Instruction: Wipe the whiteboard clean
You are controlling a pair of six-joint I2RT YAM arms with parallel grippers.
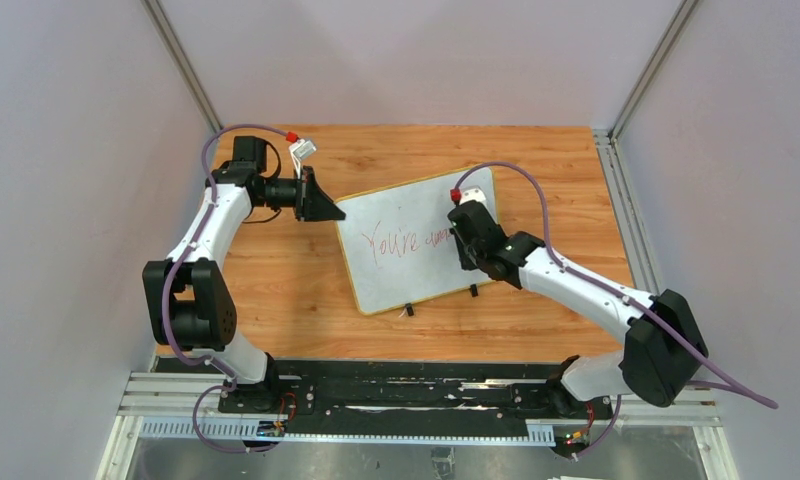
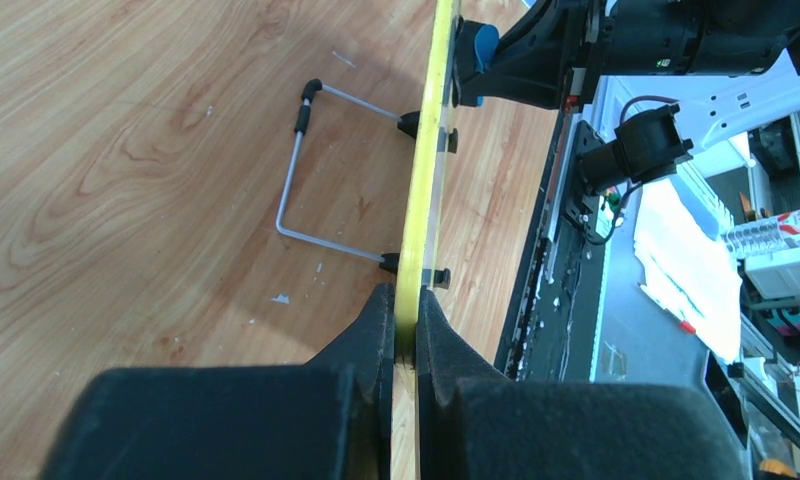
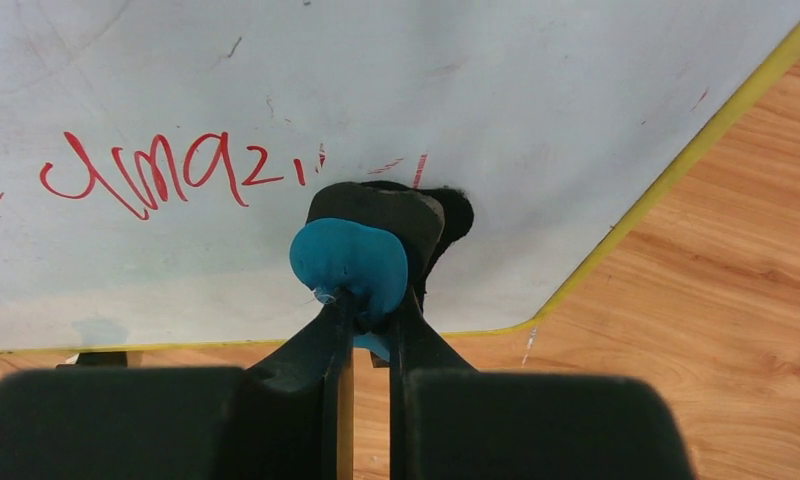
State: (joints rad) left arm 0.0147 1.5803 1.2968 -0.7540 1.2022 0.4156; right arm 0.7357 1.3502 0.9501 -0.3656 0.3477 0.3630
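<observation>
The whiteboard (image 1: 408, 278) lies slanted at mid table, with red writing (image 1: 404, 240) across it and two black clips on its near edge. My left gripper (image 1: 328, 212) is shut on its upper left yellow rim; in the left wrist view the fingers (image 2: 406, 300) pinch the thin yellow edge (image 2: 428, 150). My right gripper (image 1: 466, 238) is shut on the small blue and black eraser (image 3: 351, 262) and presses it on the board (image 3: 496, 90), just right of the red letters (image 3: 166, 170). The right gripper's tips (image 3: 368, 305) hold the eraser's blue handle.
A bent wire stand (image 2: 294, 190) sticks out from the board's back over the wooden table (image 1: 276, 280). A black rail (image 1: 416, 395) runs along the near edge. Grey walls and metal posts (image 1: 181, 60) close in the back and sides.
</observation>
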